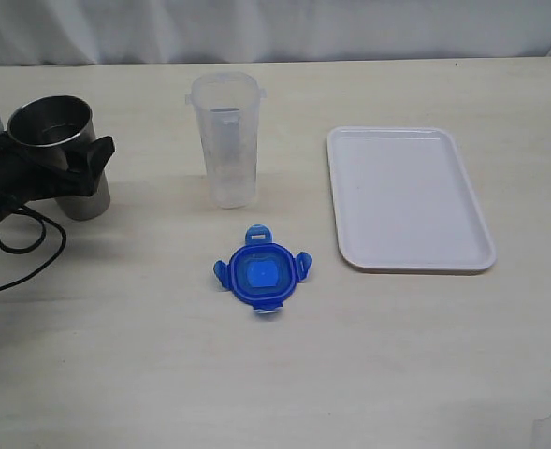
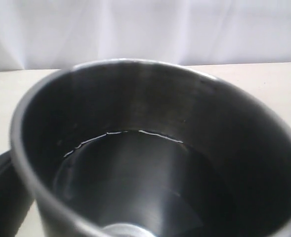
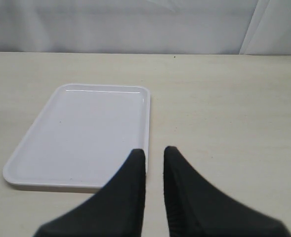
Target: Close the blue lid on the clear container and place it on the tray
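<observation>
Container [image 1: 224, 140] stood upright near the middle of the surface [image 1: 116, 365], with the lid [image 1: 261, 269] lying flat in front of it, a bit to its right and not touching it. Tray [image 1: 408, 196] lay flat to the right of both, apart from them. Cup [image 1: 60, 150] was at the far left, well apart from the container.

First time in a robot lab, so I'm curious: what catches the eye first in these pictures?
The bright blue lid stands out most, lying flat on the pale table with its flaps spread, just in front of the upright clear container. To their right lies a wide white tray. At the far left, a black arm meets a steel cup.
</observation>
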Action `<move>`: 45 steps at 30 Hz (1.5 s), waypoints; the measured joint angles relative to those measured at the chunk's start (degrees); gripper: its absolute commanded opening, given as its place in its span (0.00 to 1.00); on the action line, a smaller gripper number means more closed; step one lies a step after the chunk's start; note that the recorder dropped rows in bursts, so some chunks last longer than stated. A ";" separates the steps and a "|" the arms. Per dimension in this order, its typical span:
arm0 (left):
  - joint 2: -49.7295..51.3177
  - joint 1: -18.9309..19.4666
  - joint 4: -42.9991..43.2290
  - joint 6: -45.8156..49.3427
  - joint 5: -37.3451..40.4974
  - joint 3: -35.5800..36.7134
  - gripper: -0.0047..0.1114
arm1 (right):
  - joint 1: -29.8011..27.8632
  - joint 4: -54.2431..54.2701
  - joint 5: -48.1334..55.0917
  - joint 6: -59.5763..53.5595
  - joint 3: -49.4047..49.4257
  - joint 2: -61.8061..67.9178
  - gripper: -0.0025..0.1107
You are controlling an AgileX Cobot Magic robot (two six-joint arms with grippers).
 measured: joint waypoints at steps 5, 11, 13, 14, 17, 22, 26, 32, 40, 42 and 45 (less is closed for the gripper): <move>0.00 0.00 0.00 0.00 0.00 -0.09 0.94 | 0.00 0.00 0.00 0.00 0.00 0.00 0.14; 0.00 0.00 0.00 0.00 0.00 -0.09 0.94 | 0.00 0.00 0.00 0.00 0.00 0.00 0.14; 0.00 0.00 0.23 0.00 0.00 -0.09 0.94 | 0.00 0.00 0.00 0.00 0.00 0.00 0.14; 0.00 0.00 0.34 0.00 0.00 -0.09 0.94 | 0.00 0.00 0.00 0.00 0.00 0.00 0.14; 0.00 0.00 0.43 0.00 0.00 -0.09 0.89 | 0.00 0.00 0.00 0.00 0.00 0.00 0.14; 0.00 0.00 0.61 0.00 0.00 -0.09 0.61 | 0.00 0.00 0.00 0.00 0.00 0.00 0.14; 0.00 0.00 1.46 0.00 0.00 -0.09 0.40 | 0.00 0.00 0.00 0.00 0.00 0.00 0.14; 0.00 0.00 6.42 0.00 -0.11 -0.09 0.04 | 0.00 0.00 0.00 0.00 0.00 0.00 0.14; 0.00 0.00 9.37 0.10 -0.19 -0.09 0.04 | 0.00 0.00 0.00 0.00 0.00 0.00 0.14; 0.00 0.00 9.48 0.10 -0.19 -0.31 0.04 | 0.00 0.00 0.00 0.00 0.00 0.00 0.14; 0.13 0.00 10.47 -0.58 0.97 -1.74 0.04 | 0.00 0.00 0.00 0.00 0.00 0.00 0.14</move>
